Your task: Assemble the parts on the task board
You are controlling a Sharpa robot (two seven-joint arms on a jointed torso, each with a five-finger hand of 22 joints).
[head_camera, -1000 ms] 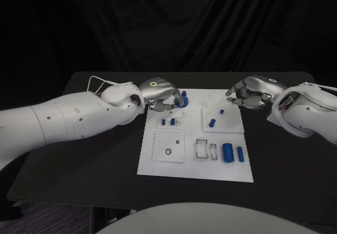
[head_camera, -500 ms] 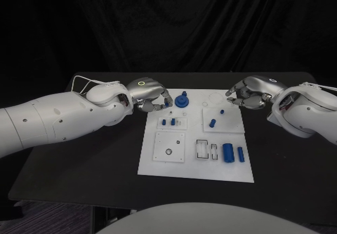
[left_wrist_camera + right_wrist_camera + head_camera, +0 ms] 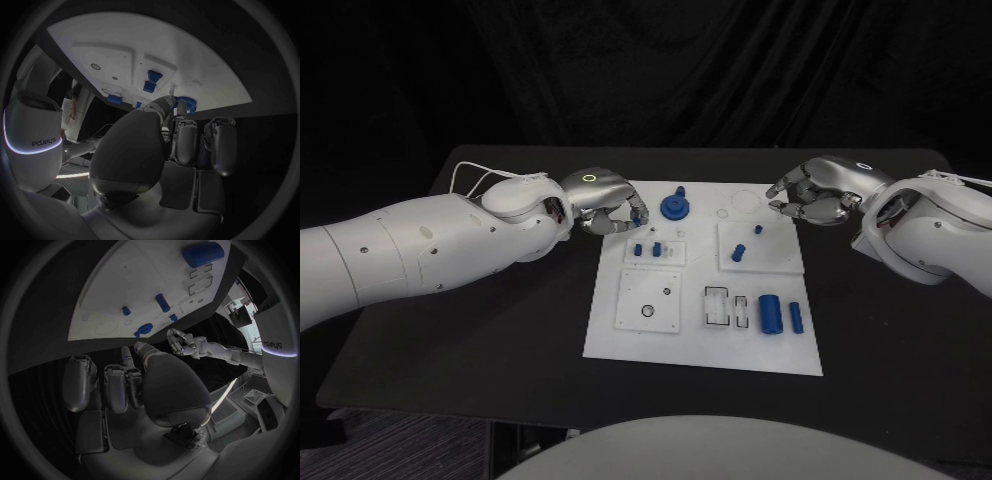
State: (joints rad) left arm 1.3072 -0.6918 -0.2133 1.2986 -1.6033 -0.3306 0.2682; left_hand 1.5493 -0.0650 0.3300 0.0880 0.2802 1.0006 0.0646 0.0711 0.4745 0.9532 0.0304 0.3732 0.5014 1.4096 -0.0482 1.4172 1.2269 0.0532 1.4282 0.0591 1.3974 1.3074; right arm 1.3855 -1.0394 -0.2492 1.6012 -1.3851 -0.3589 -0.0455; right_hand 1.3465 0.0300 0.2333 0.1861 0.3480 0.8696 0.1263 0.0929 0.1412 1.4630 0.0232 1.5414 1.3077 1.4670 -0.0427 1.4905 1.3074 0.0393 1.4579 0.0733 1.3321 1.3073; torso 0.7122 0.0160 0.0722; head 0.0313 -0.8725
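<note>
While both hands [image 3: 603, 205] [image 3: 815, 195] hover, 1 task board [image 3: 646, 345], approx 7 blue parts [image 3: 769, 312].

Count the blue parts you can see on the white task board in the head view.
7: gear at the far edge; two pegs mid-left; two pegs mid-right; large cylinder and slim one near right. Others may be hidden.

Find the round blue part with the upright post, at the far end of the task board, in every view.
Head view: round blue part stands at the task board's far edge, just right of the left hand.
Left wrist view: round blue part beyond the fingers, at the board's edge.
Right wrist view: round blue part near the board's edge.
Shared landmark: the two small blue pegs beside it.
</note>
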